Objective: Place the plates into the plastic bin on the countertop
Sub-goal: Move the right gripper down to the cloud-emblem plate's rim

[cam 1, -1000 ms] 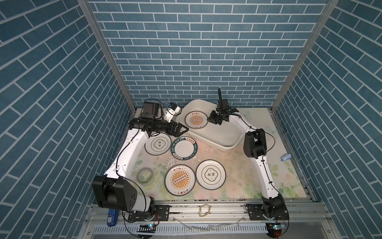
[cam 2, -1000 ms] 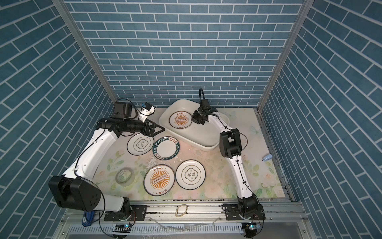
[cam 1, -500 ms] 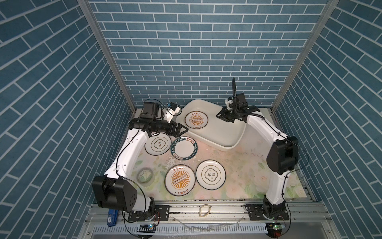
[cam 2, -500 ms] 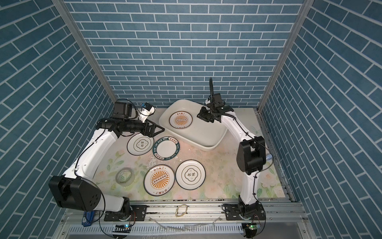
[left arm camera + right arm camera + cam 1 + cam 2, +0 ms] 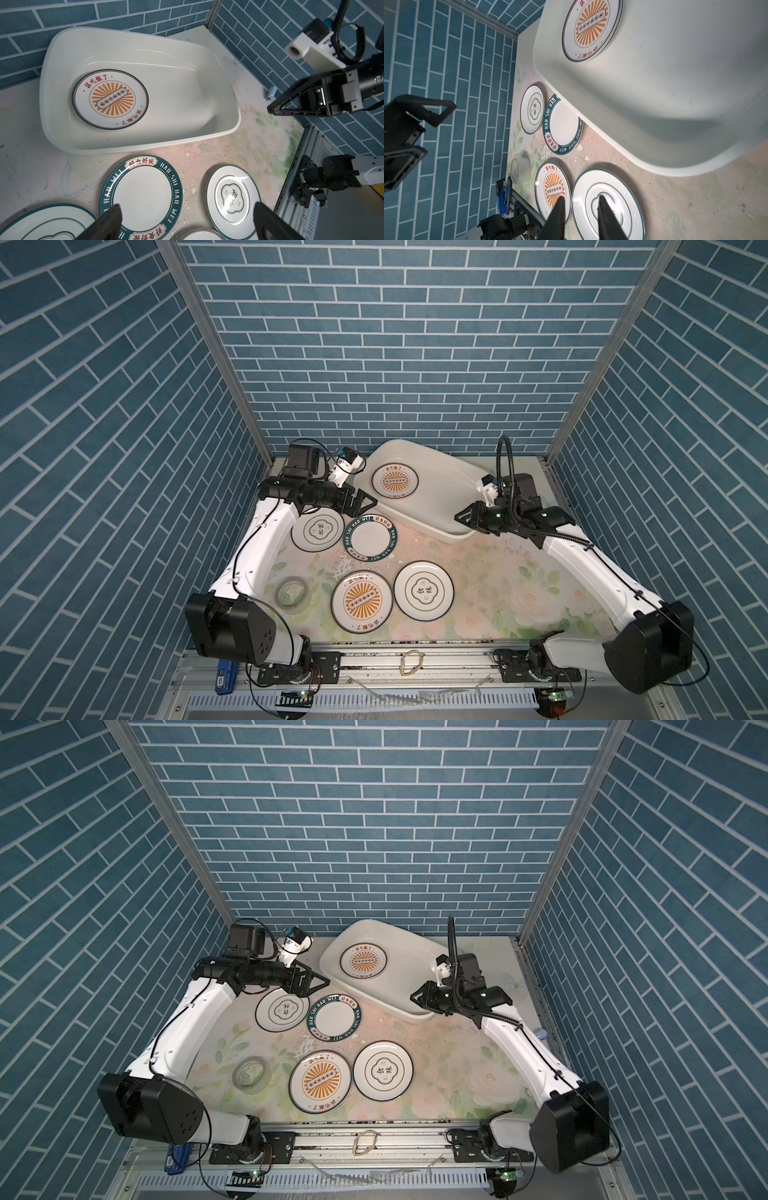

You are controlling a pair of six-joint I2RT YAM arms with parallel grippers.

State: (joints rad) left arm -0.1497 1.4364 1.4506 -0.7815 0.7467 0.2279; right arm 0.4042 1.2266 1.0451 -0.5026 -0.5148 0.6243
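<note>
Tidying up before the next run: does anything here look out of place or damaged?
A tape roll lies on the countertop left of the loose sunburst plate; it is no plate. The print is worn and flaking beside the green-rimmed plate.

- bin (image 5: 440, 497): cream-white tub, rounded corners, rolled rim; standing upright, skewed, at back of countertop (image 5: 498, 585).
- bin plate (image 5: 395, 482): orange sunburst centre; lying flat, face up, in bin's far-left end, topping stack (image 5: 108, 129); count beneath unclear.
- green plate (image 5: 371, 538): lettered green rim, blank centre; lying flat just beside bin's front wall.
- left emblem plate (image 5: 318, 529): thin dark rim; lying just beside green plate.
- front sunburst plate (image 5: 362, 601), front emblem plate (image 5: 424, 590): lying side by side near front edge.
- countertop: faded floral print, showing scuffs mid-area.
</note>
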